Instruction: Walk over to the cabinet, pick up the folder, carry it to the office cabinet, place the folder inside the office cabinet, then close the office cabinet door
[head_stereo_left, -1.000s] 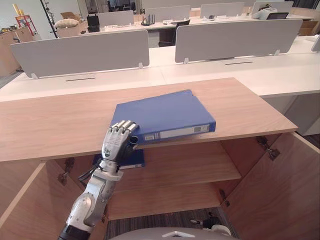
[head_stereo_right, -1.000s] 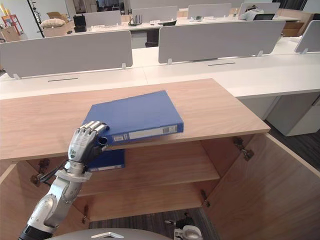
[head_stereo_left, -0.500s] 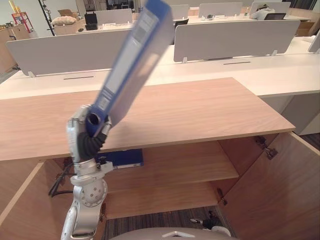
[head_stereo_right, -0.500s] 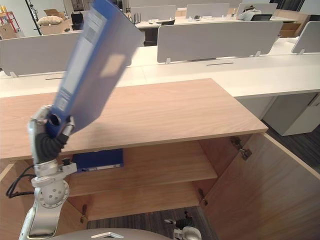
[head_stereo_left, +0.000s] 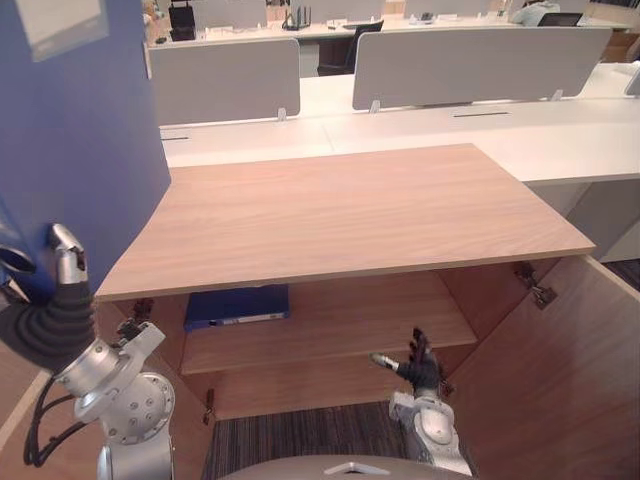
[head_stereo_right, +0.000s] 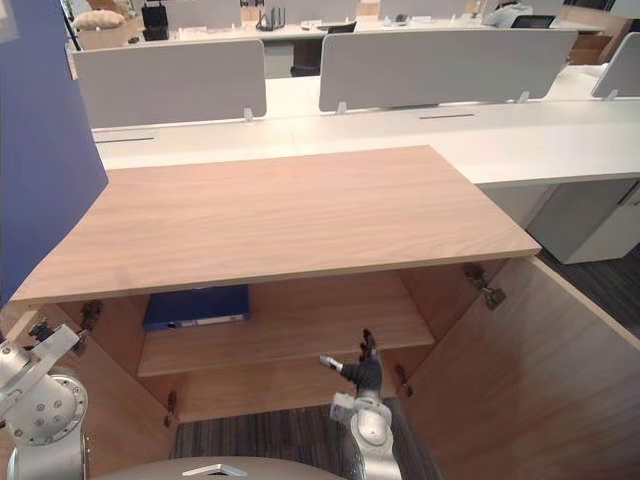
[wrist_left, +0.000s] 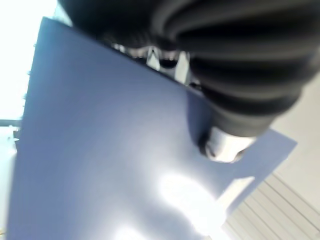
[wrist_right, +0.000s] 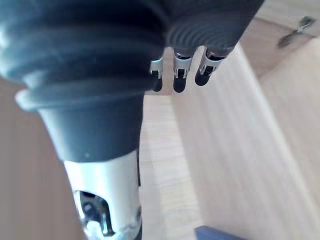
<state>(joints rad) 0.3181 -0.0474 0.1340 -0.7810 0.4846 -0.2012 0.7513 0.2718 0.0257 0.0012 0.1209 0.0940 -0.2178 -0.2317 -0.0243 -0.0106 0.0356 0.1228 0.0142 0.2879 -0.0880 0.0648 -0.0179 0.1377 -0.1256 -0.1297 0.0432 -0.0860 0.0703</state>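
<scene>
A large blue folder (head_stereo_left: 80, 130) stands upright at the far left, lifted off the wooden cabinet top (head_stereo_left: 350, 210) and close to my head. My left hand (head_stereo_left: 62, 285) is shut on its lower edge; its fingers (wrist_left: 165, 57) lie against the blue cover (wrist_left: 100, 150). Low in front of the open cabinet, my right hand (head_stereo_left: 418, 368) hangs with straight fingers (wrist_right: 175, 75), holding nothing. A second blue folder (head_stereo_left: 238, 305) lies flat on the upper shelf (head_stereo_left: 400, 320) inside the cabinet, at its left.
Both cabinet doors stand open; the right door (head_stereo_left: 560, 380) swings out toward me. White desks with grey divider screens (head_stereo_left: 470, 65) run behind the cabinet. Dark carpet (head_stereo_left: 300, 440) shows below the shelves.
The folder went from lying flat on the cabinet top to tilted up, then upright at the far left in my left hand. My right hand has risen in front of the cabinet.
</scene>
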